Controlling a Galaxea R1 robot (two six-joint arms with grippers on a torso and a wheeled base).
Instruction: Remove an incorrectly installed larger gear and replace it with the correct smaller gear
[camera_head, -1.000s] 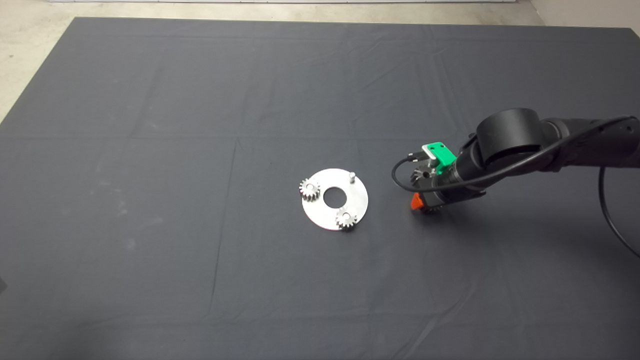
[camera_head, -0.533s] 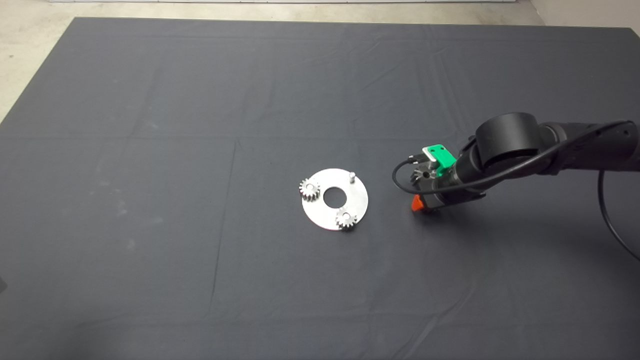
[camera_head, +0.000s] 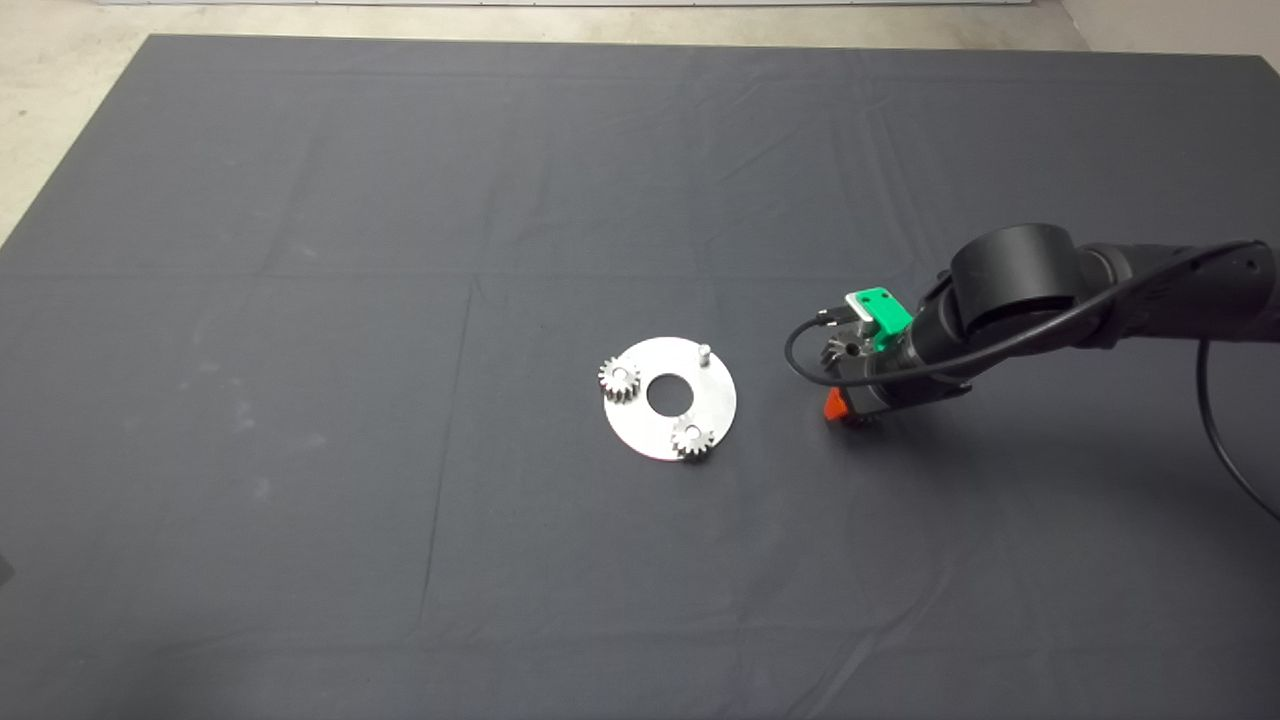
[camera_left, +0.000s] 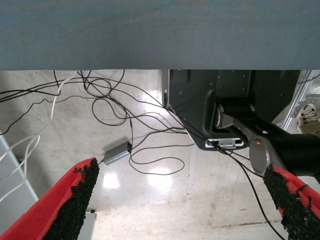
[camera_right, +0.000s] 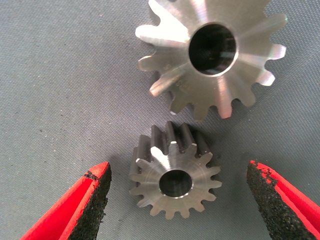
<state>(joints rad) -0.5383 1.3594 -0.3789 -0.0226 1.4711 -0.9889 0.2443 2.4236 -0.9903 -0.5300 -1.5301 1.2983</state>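
In the right wrist view the larger gear (camera_right: 212, 55), thick with long teeth and a dark centre hole, lies on the mat. The smaller gear (camera_right: 175, 177) lies just beside it. My right gripper (camera_right: 180, 200) is open, with its fingers (camera_right: 87, 205) on either side of the smaller gear and not touching it. In the head view the right gripper (camera_head: 852, 404) is low over the mat to the right of the round silver plate (camera_head: 720, 400). The larger gear (camera_head: 838, 350) peeks out beside it. The left gripper (camera_left: 182, 200) is open and parked out of the head view.
The plate carries two small gears (camera_head: 619, 380) (camera_head: 692, 437), a bare pin (camera_head: 704, 352) and a centre hole. A black cable (camera_head: 800, 350) loops off the right wrist. The left wrist view shows floor, cables (camera_left: 115, 110) and the robot base (camera_left: 225, 105).
The right arm has shifted very slightly over the two gears. The gears and the plate have not moved.
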